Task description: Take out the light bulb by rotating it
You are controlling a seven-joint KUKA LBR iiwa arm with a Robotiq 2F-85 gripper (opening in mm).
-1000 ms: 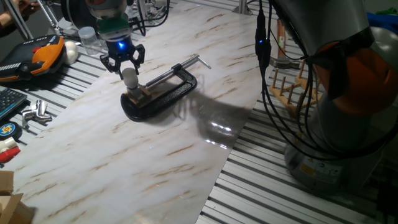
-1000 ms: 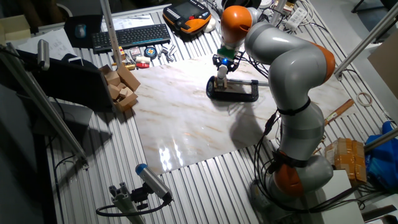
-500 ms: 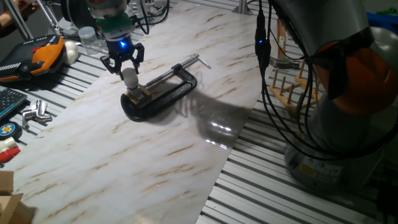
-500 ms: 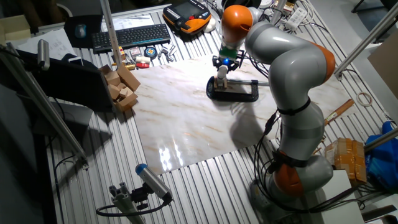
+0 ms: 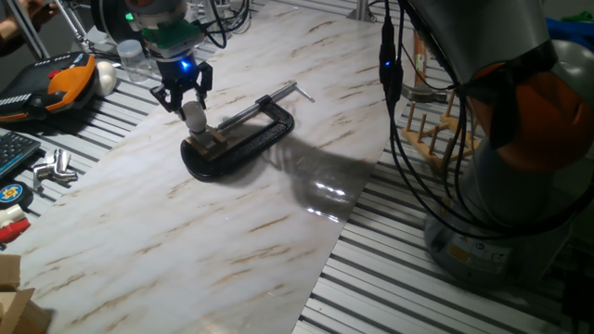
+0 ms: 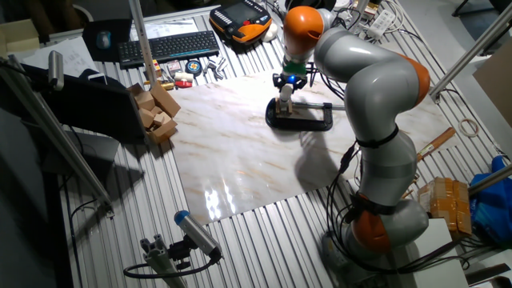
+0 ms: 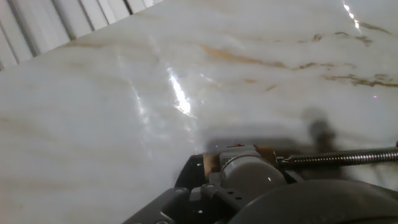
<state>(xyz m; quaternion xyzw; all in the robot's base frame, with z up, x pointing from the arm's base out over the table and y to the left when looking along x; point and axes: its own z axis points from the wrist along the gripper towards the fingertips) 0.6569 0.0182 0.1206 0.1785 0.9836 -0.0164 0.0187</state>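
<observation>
Fingers of my gripper (image 5: 190,100) close around bulb (image 5: 194,116), upright in block (image 5: 210,140) inside clamp (image 5: 243,137).

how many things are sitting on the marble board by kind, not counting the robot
light bulb: 1
wooden socket block: 1
black C-clamp: 1
total: 3, all stacked in one cluster; the end effector hangs over the bulb, fingers either side
</observation>
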